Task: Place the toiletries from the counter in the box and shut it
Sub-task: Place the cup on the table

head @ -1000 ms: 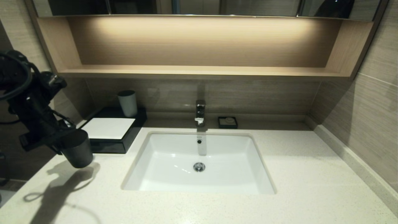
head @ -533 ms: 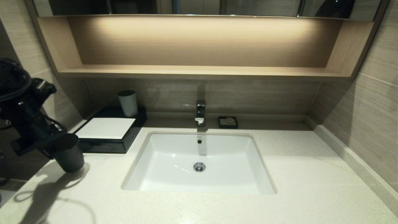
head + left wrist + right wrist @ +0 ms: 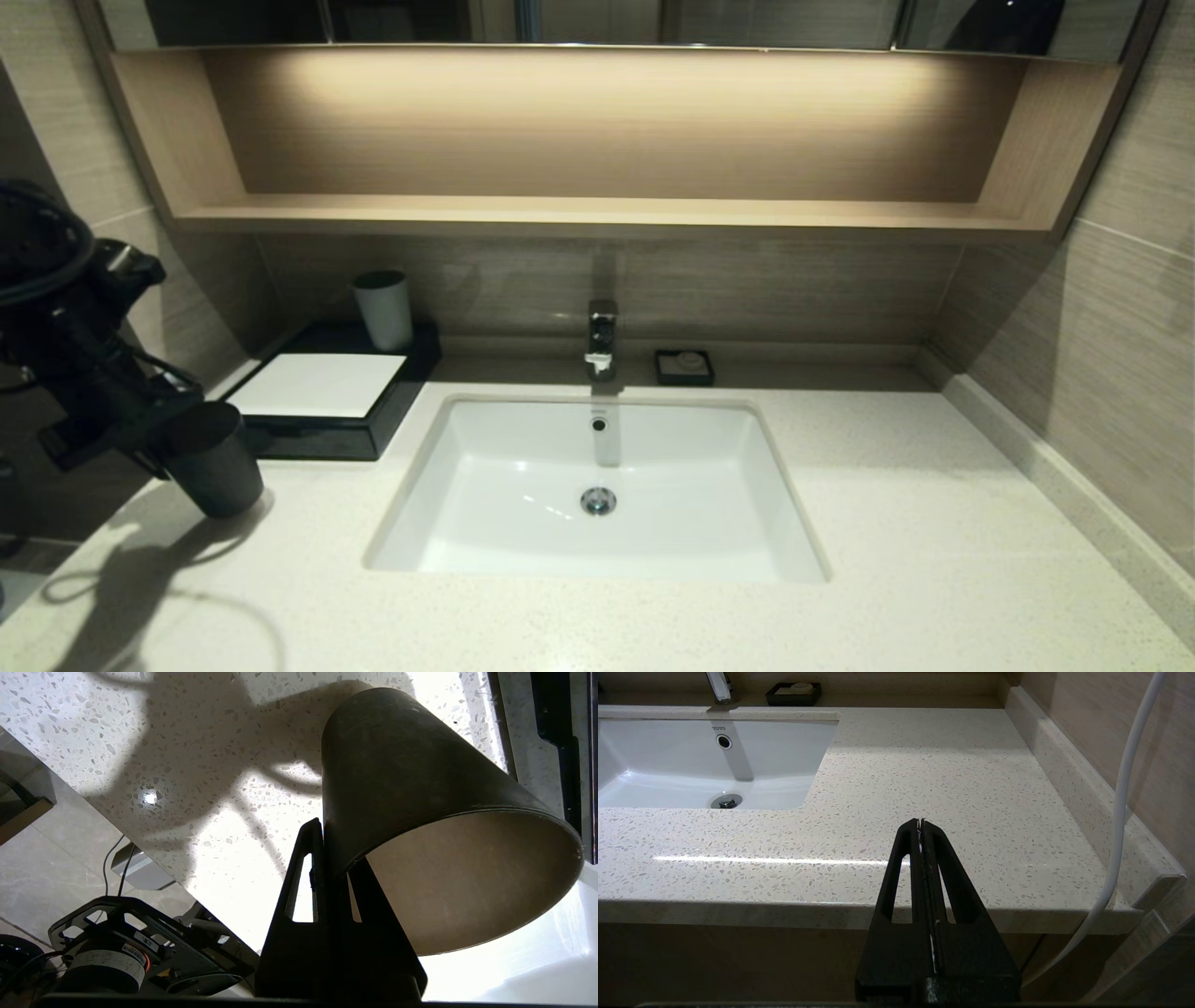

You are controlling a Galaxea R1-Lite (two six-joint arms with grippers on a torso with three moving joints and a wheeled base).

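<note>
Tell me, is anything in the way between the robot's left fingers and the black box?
Yes: the dark cup that the left gripper is shut on hangs tilted between them. Past it, only bare counter lies before the box. The box looks closed, with a pale cup standing at its back.

Ahead of me a long pale wooden wall shelf (image 3: 597, 213) runs under a dark mirrored cabinet (image 3: 597, 21), a warm strip of light glowing on its back panel. Beige, wood-grained tile walls (image 3: 1134, 308) close in on both sides. A chrome tap (image 3: 601, 338) stands against the tiled backsplash. Grey floor tiles (image 3: 56, 858) show below my left.
</note>
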